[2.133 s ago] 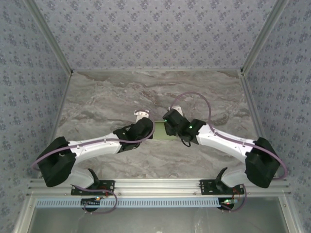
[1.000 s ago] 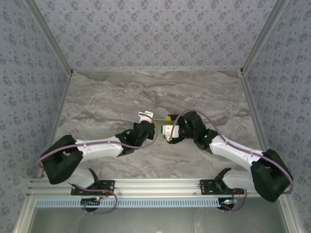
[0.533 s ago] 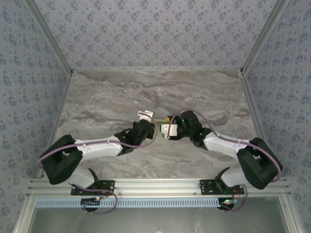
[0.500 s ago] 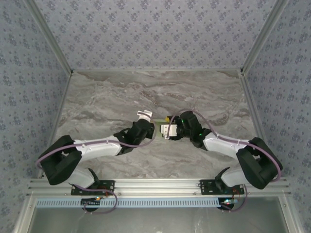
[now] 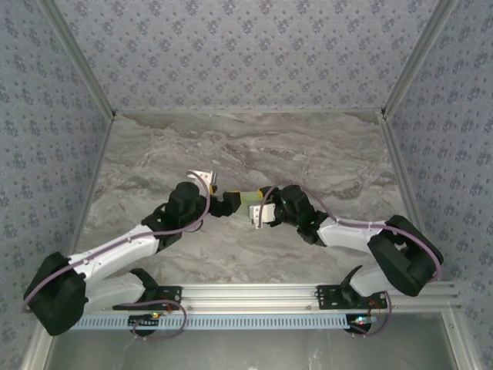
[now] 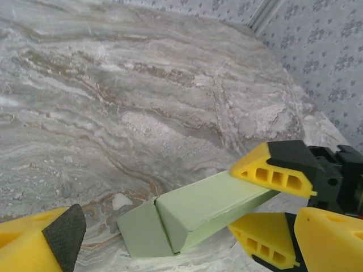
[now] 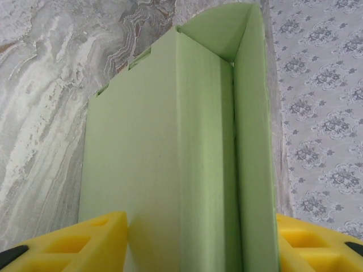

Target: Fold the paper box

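Note:
The paper box [image 6: 210, 207] is a pale green folded sleeve, lying low over the marble table. Its near end flap [image 6: 142, 232] stands ajar. My right gripper [image 7: 195, 243] is shut on it, with yellow fingers [image 7: 96, 241] pressed to both sides of the box [image 7: 170, 141]. In the left wrist view those right fingers [image 6: 272, 170] clamp the box's far end. My left gripper [image 6: 187, 226] is open wide, its pads apart from the box end between them. From above, the box [image 5: 247, 197] sits between the left gripper [image 5: 223, 203] and the right gripper [image 5: 259, 214].
The marble table [image 5: 254, 146] stretches back to patterned walls [image 5: 246, 54] on three sides. An aluminium rail [image 5: 246, 297] runs along the near edge, with both arm bases on it.
My left gripper has opened, let go of the box and risen a little. The right gripper has closed on the box's other end and shifted slightly left.

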